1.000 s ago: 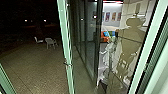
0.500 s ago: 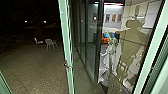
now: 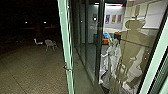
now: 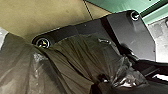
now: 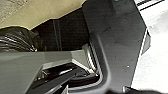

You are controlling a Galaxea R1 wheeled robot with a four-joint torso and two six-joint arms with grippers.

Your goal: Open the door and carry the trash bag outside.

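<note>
While trash bag (image 4: 75, 60) is grasped by gathered neck in left claw (image 4: 101, 81), beside robot's base, carrying step appears in hand. Right claw (image 5: 62, 78): state cannot be told. Door (image 3: 66, 45) seems open; clearance from handle (image 3: 67, 68) is called for.

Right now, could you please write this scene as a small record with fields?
Place: doorway area facing a dark paved yard
Trash bag: dark plastic, gathered into folds
Bag held: yes, in left claw
Green post: bears a small metal fitting
Chairs: two, pale, out in the yard
Behind glass: lit room, orange seat, wall pictures
</note>
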